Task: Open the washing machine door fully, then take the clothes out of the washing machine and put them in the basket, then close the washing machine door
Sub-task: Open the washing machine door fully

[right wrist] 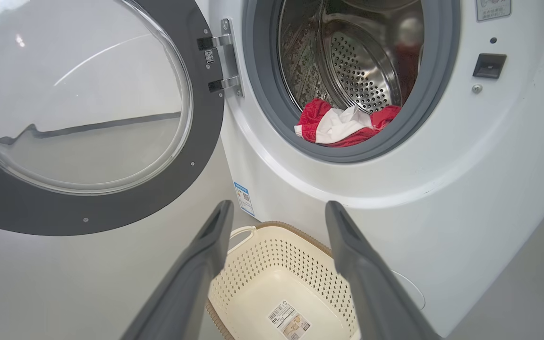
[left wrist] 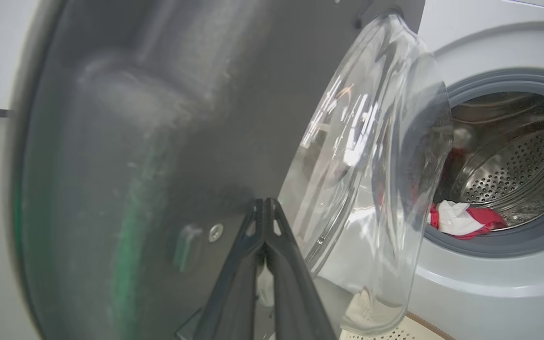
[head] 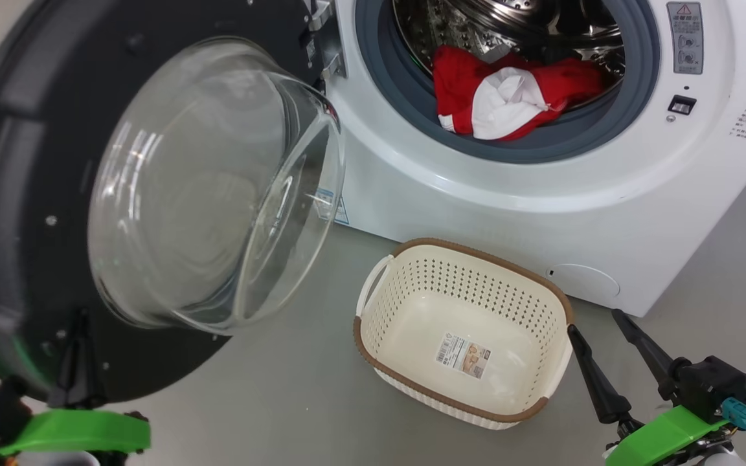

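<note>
Door (left wrist: 111, 165) blurred (left wrist view); basket sticker (head: 463, 355) unreadable.

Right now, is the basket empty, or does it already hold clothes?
Empty. Inside the basket there is just a barcode sticker; the red clothes lie in the drum.

Black-rimmed washing machine door (head: 17, 194) open; red-white clothes (head: 509, 97) bunched in washing machine (head: 476, 188) mouth; cream basket (head: 476, 285) on floor (head: 295, 388) before it.
</note>
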Motion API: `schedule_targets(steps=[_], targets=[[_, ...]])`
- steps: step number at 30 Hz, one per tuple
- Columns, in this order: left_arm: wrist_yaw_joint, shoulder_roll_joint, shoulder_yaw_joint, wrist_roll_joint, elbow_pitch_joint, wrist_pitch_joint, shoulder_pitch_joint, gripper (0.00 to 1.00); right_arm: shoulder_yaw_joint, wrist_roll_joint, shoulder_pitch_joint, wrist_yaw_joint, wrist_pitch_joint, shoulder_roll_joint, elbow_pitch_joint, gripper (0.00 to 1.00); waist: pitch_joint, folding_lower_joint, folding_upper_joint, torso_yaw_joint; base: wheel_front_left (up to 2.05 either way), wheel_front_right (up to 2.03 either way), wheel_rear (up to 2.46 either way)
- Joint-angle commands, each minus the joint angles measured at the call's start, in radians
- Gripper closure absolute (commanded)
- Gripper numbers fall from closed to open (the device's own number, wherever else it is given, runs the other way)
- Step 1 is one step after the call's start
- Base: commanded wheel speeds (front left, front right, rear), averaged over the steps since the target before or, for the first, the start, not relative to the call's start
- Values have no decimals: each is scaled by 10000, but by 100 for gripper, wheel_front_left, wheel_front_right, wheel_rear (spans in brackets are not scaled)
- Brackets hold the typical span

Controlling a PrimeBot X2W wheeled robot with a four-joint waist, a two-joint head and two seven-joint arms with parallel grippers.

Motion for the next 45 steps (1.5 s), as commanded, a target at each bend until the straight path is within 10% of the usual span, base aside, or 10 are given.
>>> schedule_targets(steps=[1,26,45], targets=[[-60,337,643,141,-118,-63,-495,100,189,-67,-326,63,-93,-200,-258,0,123,0,0,-34,0,0,0],[-428,926,3817,1141,2463,-63,-3285,100,227,-94,-995,63,-93,-674,-366,0,1439,0,0,-247,0,0,0],[-486,1341,4354,1439,3786,-63,-4105,100,249,-36,-1209,63,-93,-720,-295,0,1627,0,0,-412,0,0,0]])
